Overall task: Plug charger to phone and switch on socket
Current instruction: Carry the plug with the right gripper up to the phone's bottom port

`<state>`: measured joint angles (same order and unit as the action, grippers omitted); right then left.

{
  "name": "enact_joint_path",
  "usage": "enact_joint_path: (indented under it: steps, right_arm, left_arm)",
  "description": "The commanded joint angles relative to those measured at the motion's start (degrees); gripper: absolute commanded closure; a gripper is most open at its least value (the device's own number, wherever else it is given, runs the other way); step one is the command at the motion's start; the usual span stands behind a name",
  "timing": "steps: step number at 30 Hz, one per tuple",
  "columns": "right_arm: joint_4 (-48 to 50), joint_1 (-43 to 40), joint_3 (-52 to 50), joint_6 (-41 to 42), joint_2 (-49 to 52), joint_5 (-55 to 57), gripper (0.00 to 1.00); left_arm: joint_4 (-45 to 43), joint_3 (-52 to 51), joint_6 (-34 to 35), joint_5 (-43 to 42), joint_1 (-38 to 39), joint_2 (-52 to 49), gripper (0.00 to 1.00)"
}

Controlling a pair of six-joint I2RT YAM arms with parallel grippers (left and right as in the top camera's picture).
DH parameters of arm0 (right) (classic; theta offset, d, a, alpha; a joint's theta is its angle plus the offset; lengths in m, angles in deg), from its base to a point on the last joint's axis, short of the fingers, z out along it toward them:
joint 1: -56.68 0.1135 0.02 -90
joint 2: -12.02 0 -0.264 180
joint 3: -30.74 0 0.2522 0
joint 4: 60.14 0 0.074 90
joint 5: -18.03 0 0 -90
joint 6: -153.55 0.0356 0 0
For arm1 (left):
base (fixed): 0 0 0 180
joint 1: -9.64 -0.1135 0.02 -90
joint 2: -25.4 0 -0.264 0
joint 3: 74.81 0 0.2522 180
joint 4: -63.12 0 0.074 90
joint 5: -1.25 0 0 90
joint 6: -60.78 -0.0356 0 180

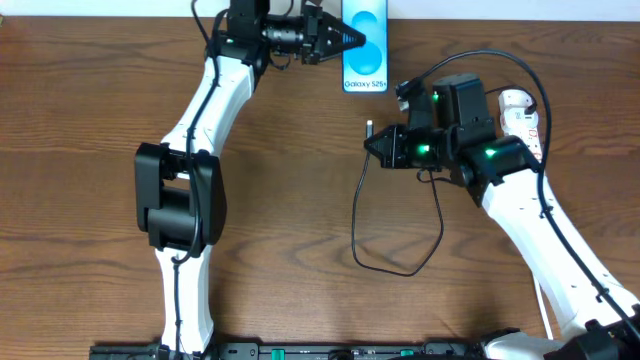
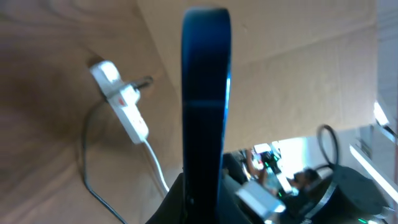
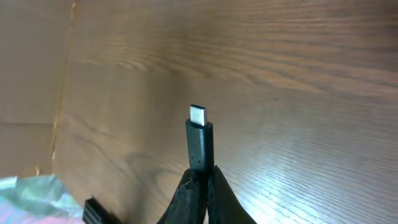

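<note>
Right tool (image 3: 200, 175) is pinching the charger (image 3: 200, 140) just behind its plug tip; left tool (image 1: 356, 40) is seemingly clamping the phone (image 1: 367, 55) by its edge, view blurred.

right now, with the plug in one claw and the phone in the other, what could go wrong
The right claw pinches the plug only at its base, so it may tilt or slip when pushed in. The left claw holds the phone by one edge; it could pivot under that push. The cable loops loosely on the table and may snag the right arm.
</note>
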<state>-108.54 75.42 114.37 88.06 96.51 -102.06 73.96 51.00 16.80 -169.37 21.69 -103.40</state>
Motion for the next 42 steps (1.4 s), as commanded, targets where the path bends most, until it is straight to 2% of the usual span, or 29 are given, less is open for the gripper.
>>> enact_joint_path:
  steps: [1,14,42]
  right_arm:
    - [-1.40,-0.31,4.02,-1.01,-0.61,3.19,0.99]
    - [-0.59,-0.15,4.26,-5.05,-0.48,2.54,0.99]
    - [1.92,0.76,4.24,1.18,1.44,1.20,0.99]
  left_arm:
    - [0.28,0.72,-1.88,3.19,-0.90,1.99,0.93]
    - [1.07,0.72,-1.86,-5.33,0.74,1.99,0.93]
    - [1.07,0.72,0.33,-7.41,1.09,1.99,0.93]
